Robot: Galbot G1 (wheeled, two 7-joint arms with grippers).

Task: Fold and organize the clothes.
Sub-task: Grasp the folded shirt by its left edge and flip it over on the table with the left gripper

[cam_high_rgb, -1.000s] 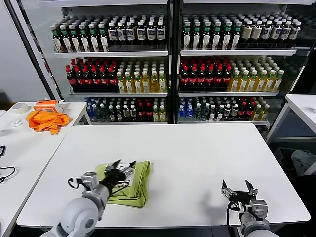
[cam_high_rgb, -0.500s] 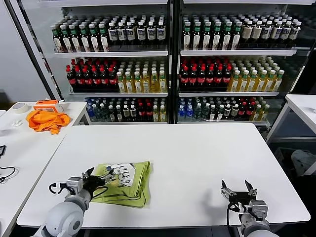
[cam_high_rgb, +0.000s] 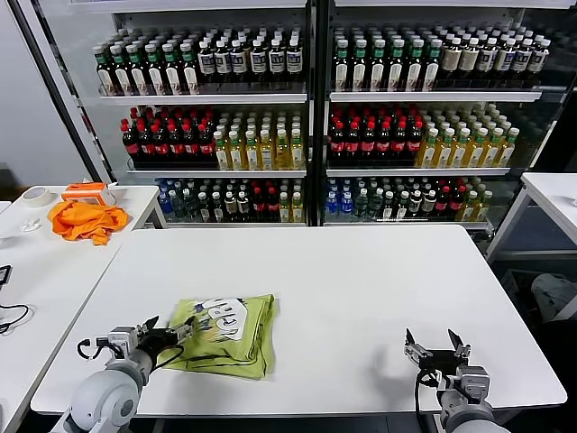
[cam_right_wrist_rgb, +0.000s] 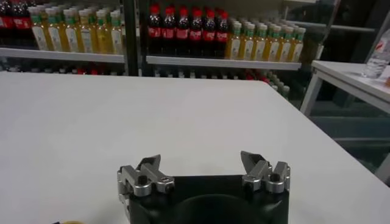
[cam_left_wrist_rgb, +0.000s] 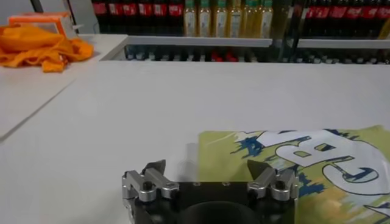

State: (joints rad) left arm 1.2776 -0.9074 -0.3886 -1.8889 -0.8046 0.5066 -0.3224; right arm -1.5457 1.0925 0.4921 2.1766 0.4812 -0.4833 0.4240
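Left gripper [cam_high_rgb: 167, 333] beside folded T-shirt [cam_high_rgb: 236, 331]

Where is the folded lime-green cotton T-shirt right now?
In the head view, the folded lime-green cotton T-shirt lies on the white table, toward its front left, just beside the open left gripper, printed side up.

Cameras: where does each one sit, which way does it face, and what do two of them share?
Head view: on the head, looking forward and down at the white table, folded green T-shirt and drink shelves; left gripper and right gripper show.
Left wrist view: low behind the open left gripper, facing the T-shirt.
Right wrist view: behind the open right gripper, facing bare table.
Head and left wrist views share the T-shirt and orange cloth.
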